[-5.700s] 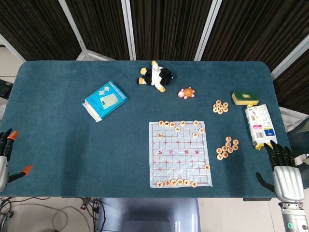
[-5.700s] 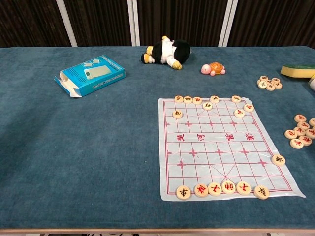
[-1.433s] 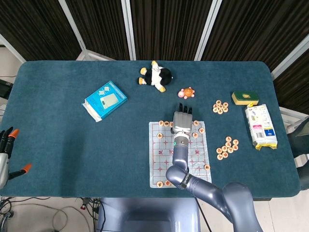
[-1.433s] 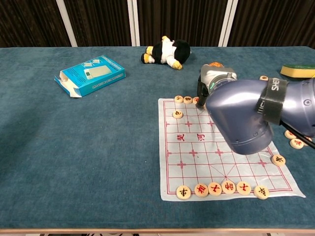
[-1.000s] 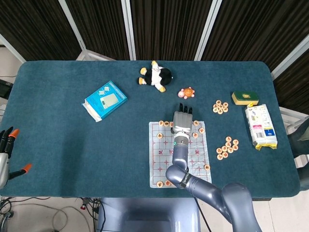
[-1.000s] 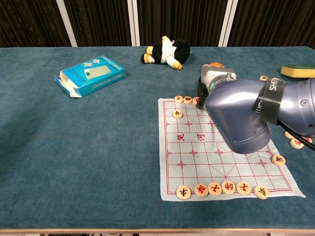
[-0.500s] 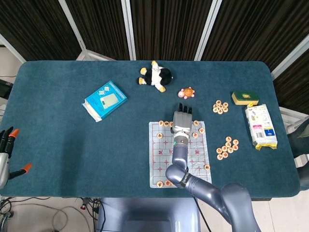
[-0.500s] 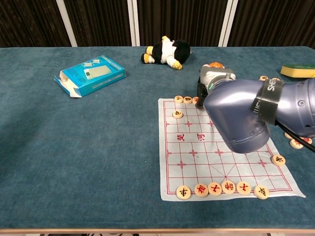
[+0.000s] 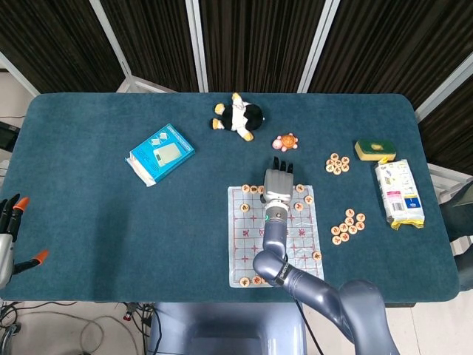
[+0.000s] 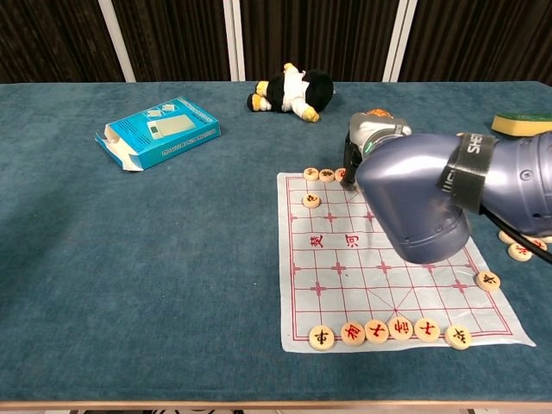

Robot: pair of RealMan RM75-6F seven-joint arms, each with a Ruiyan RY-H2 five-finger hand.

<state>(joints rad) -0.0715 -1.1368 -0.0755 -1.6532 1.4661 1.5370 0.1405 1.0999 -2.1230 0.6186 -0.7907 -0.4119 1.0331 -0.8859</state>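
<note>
Chess pieces [image 9: 253, 189] lie along the board's [image 9: 247, 244] far edge. My left hand [image 9: 7, 235] waits off the table [image 9: 96, 222], fingers apart, empty. My right hand [image 9: 279, 181] covers that row; its grip I cannot tell. Better to press gently, not shifting neighbours.

Right arm reaches forward from the near edge, forearm and wrist in line, bulky grey elbow low at the front. Right hand [image 9: 278, 180] lies palm down, dark fingers [image 9: 281, 163] extended ahead and close together. Left hand [image 9: 9, 235] rests at the far left edge, orange-tipped fingers apart, holding nothing
</note>
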